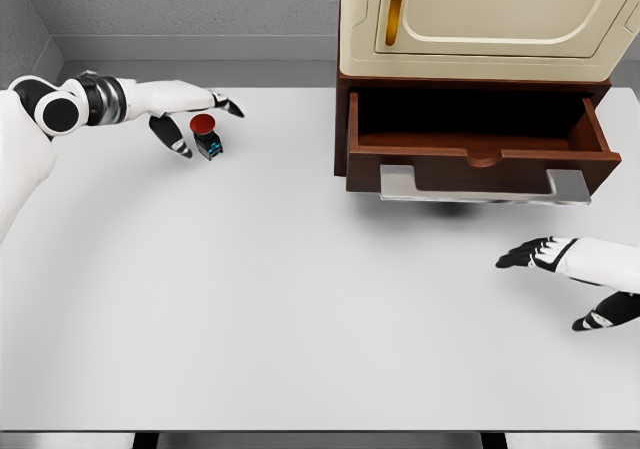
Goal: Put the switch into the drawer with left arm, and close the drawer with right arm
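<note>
White tabletop (300, 319) fills the lower and middle part of the head view, and its bare front edge lies nearest the camera; it is also the largest thing here. Next in size is the cream cabinet (490, 19) at the upper right, standing on the far side of the table, with a brass-coloured strip on its door. Under it the dark wooden drawer (480, 154) is pulled out toward the camera, its inside showing nothing in it, and a pale metal handle (485, 187) runs along its front. Smaller again are the two arms. The left hand (190, 114) reaches in from the upper left, fingers spread and relaxed, the thumb and forefinger standing to either side of the switch (207, 136) but, as far as can be seen, not closed on it. The right hand (570, 269) rests low at the right edge, well short of the drawer front, its fingers loosely extended and holding nothing. Smallest is the switch itself: a red round cap on a dark body with a blue mark, upright on the table, well apart from the drawer and to its left. By my reading the task is at its beginning: the grasp is not yet made, the carry and drop into the drawer remain, and the push to shut it is yet to come.
</note>
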